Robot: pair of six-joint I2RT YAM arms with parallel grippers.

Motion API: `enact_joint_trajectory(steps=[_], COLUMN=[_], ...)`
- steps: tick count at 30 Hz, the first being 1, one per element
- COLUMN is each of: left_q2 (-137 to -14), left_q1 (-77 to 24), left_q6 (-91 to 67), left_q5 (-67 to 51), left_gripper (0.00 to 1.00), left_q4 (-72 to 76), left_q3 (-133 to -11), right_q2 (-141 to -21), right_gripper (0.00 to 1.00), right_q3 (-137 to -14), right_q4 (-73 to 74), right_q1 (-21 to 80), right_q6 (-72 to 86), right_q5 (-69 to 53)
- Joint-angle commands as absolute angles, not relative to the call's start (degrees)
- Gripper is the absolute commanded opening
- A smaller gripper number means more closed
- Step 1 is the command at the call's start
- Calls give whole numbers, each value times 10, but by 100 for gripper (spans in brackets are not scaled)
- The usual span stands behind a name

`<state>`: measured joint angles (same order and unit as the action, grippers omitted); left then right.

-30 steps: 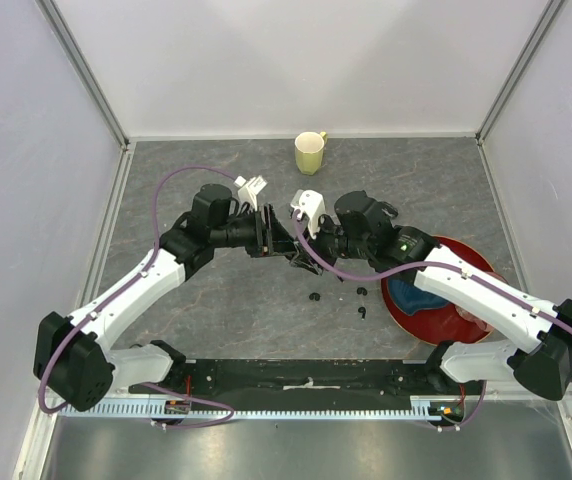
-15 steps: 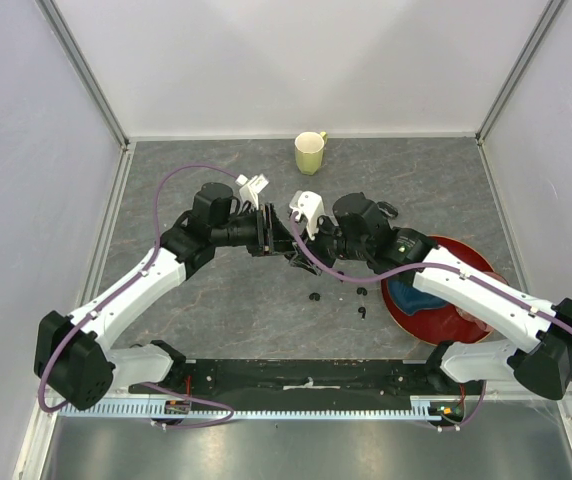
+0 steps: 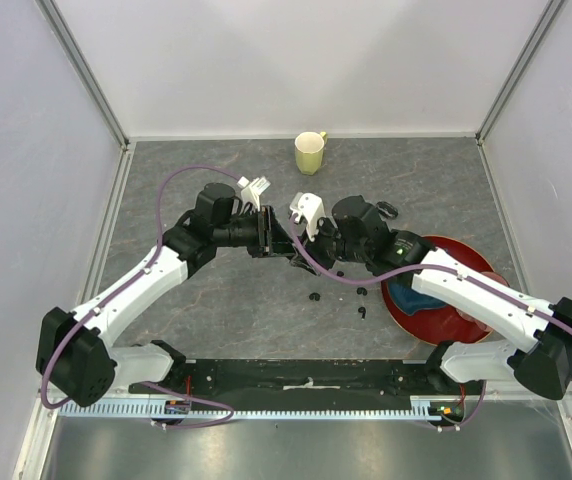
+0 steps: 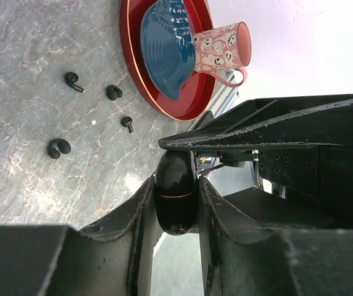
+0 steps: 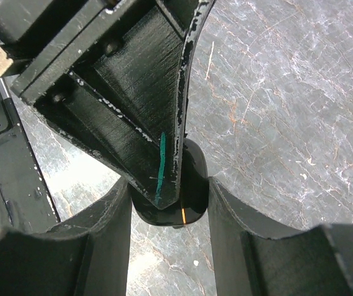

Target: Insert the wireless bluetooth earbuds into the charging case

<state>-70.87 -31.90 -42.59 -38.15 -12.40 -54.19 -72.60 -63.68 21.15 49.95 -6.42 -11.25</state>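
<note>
The charging case (image 4: 175, 203), a glossy black pod with a thin orange seam, is closed and held above the table. My left gripper (image 4: 175, 182) is shut on it. My right gripper (image 5: 169, 185) meets it from the other side, its fingers pressed against the case (image 5: 195, 179). In the top view the two grippers (image 3: 284, 245) (image 3: 302, 250) meet at the table's middle and the case is hidden between them. Four small black hooked earbuds lie loose on the table (image 4: 71, 80) (image 4: 113, 92) (image 4: 127, 122) (image 4: 58, 148). All four show from above (image 3: 314, 297) (image 3: 362, 291) (image 3: 362, 312).
A red plate (image 3: 403, 312) with a blue bowl (image 3: 411, 295) sits at the right under my right arm. A pink patterned mug (image 4: 220, 49) lies on that plate. A yellow-green mug (image 3: 310, 152) stands at the back centre.
Both grippers have hardly moved, still joined on the case. The earbuds have not moved.
</note>
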Motion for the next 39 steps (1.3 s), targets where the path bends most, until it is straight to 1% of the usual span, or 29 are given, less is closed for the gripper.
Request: enact_joint_trajectory(steps=[1, 2, 3, 6, 7, 8, 9, 10, 11, 12, 13, 15, 16, 19, 22, 28, 31, 34, 36, 38, 39], left_q2=[-714, -714, -715, -715, -713, -711, -708, -708, -701, -700, -699, -693, -693, -686, -679, -647, -623, -582, -551, -527, -500], left_q1=[-321, -321, -321, -321, -321, -321, -321, -321, -321, -321, -321, -321, -320, -319, -318, -310, -307, -306, -306, -307, -307], left_q6=[-411, -411, -411, -410, -410, -410, -410, -406, -405, -404, -403, -401, -399, -397, -391, -347, -324, -303, -287, -276, -265], left_q5=[-419, -422, -424, -439, -441, -441, -439, -436, -426, -419, -411, -395, -389, -367, -343, -245, -208, -161, -151, -145, -146], left_gripper=[16, 11, 2, 2, 2, 2, 2, 2, 2, 2, 2, 2, 2, 2, 2, 2, 2, 2, 2, 2, 2], left_q4=[-116, -114, -112, -92, -89, -84, -81, -81, -82, -82, -83, -86, -89, -92, -104, -162, -172, -170, -152, -131, -96], left_q3=[-565, -565, -564, -558, -556, -554, -553, -552, -548, -547, -545, -541, -539, -535, -539, -558, -559, -554, -544, -524, -515], right_q2=[-717, -716, -715, -715, -715, -714, -712, -710, -706, -702, -700, -693, -688, -672, -653, -589, -556, -550, -563, -596, -605], right_gripper=[8, 8, 9, 11, 14, 20, 28, 34, 37, 44, 61, 68, 78, 89, 94, 97, 98, 98, 98, 98, 98], right_q3=[-633, -631, -629, -628, -627, -626, -624, -623, -620, -617, -616, -614, -612, -606, -598, -572, -558, -562, -572, -595, -599], right_q4=[175, 172, 170, 162, 162, 160, 157, 152, 149, 146, 144, 146, 145, 148, 151, 153, 132, 127, 141, 153, 150], right_q1=[503, 502, 503, 502, 502, 502, 503, 502, 502, 502, 502, 502, 502, 502, 502, 501, 493, 462, 415, 366, 353], right_q6=[-62, -62, -62, -54, -52, -49, -41, -40, -37, -34, -33, -33, -33, -33, -29, -2, 59, 133, 207, 263, 296], right_q5=[-105, -106, -105, -104, -103, -100, -98, -97, -96, -94, -89, -83, -79, -75, -78, -33, 49, 70, 33, -52, -85])
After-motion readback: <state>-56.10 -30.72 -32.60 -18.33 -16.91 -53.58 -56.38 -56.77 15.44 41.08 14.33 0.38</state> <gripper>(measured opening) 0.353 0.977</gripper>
